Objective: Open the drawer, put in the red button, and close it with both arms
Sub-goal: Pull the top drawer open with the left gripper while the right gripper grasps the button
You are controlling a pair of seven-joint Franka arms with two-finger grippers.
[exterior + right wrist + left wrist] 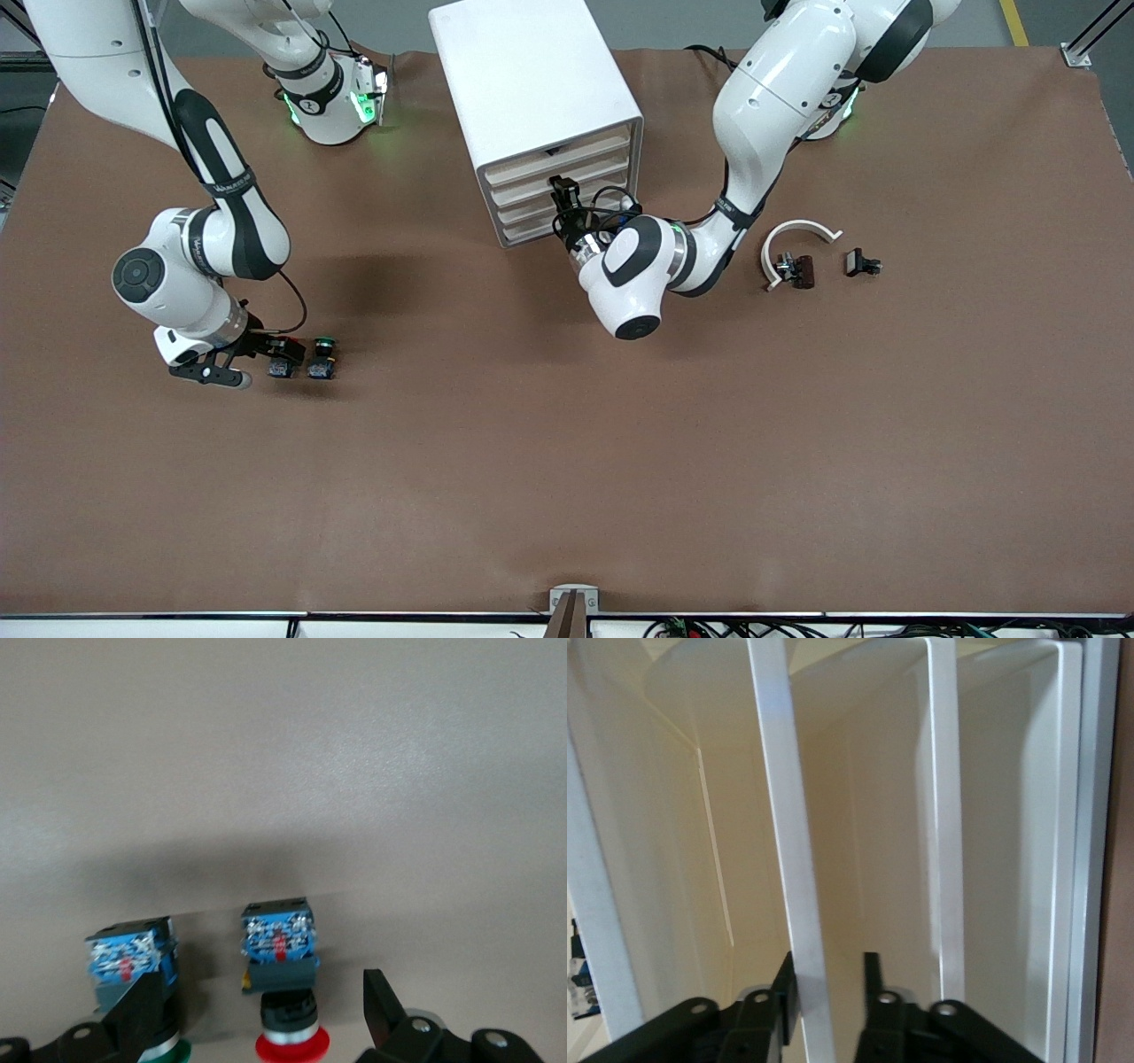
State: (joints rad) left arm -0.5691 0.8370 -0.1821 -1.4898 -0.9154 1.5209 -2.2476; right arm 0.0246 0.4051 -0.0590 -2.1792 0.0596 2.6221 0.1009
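- The left end effector (824, 988) is at the front of the white cabinet (532, 97), its two black fingers (873, 979) drawn in close on either side of the thin white front edge of a drawer (799, 930), the second from the top as far as I can tell.
- The drawers sit stacked just in front of that end effector, none pulled out.
- The right end effector (266, 1010) is low over the worktop (567, 461) toward the right arm's end, fingers spread wide and gripping nothing.
- The red button (285, 988) lies between those open fingers, red cap toward the wrist.
- The green button (133, 970) lies just beside one finger, outside the gap.
- Well apart from both, near the left arm's end, lie a white curved piece (793, 244) and small dark parts (862, 263).
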